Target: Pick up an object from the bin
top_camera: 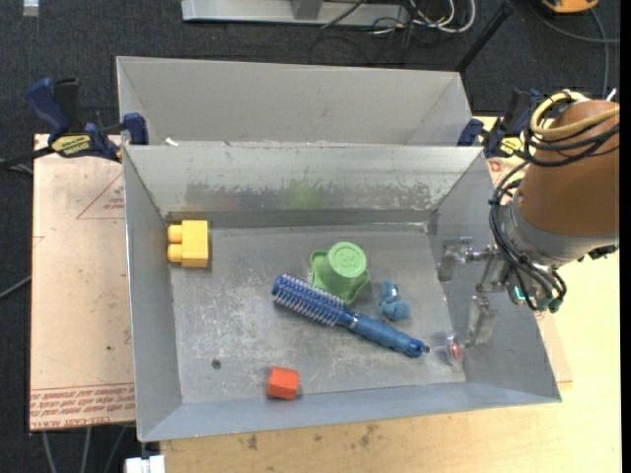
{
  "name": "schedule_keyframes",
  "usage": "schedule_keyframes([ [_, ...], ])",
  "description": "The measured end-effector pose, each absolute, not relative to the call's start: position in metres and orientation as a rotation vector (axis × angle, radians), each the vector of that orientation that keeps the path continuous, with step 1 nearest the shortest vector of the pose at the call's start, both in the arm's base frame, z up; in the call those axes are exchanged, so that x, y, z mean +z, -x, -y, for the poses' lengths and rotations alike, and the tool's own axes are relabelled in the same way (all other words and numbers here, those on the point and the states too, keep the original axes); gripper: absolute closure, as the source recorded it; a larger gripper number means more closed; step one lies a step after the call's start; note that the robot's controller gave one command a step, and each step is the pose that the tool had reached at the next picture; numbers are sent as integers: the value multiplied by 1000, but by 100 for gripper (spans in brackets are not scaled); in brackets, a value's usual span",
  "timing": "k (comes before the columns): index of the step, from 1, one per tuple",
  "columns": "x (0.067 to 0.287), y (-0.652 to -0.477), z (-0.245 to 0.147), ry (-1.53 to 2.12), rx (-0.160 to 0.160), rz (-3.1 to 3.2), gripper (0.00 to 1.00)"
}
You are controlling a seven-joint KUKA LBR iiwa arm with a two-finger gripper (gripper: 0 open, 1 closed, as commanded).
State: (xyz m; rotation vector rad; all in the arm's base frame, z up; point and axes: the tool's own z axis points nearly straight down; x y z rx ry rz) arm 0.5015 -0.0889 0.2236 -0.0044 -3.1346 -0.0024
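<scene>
Bare bin floor left of hairbrush

The bin is dull grey metal, its floor speckled with pale scuffs, and its back wall at twelve o'clock carries a faint greenish smudge. At ten o'clock lies a plain bright yellow block. Near the middle sits a green cup, its round end paler than the rest. From the middle towards four o'clock runs a hairbrush with a deep blue handle and a blue head with paler bristles. Just at three o'clock of the cup is a small, paler blue thing. At seven o'clock is a plain orange-red cube. At four o'clock the gripper is silvery grey, under the arm's orange-brown cover, which is crossed by yellow and black cables.
</scene>
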Motion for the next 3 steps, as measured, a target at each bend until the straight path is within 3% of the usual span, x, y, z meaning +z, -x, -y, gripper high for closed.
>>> schedule_keyframes([
  [1,73,-528,46,-21,-5,3136,0],
  [2,78,-529,47,-18,-1,3141,100],
  [3,199,-579,8,-27,-3,3154,100],
])
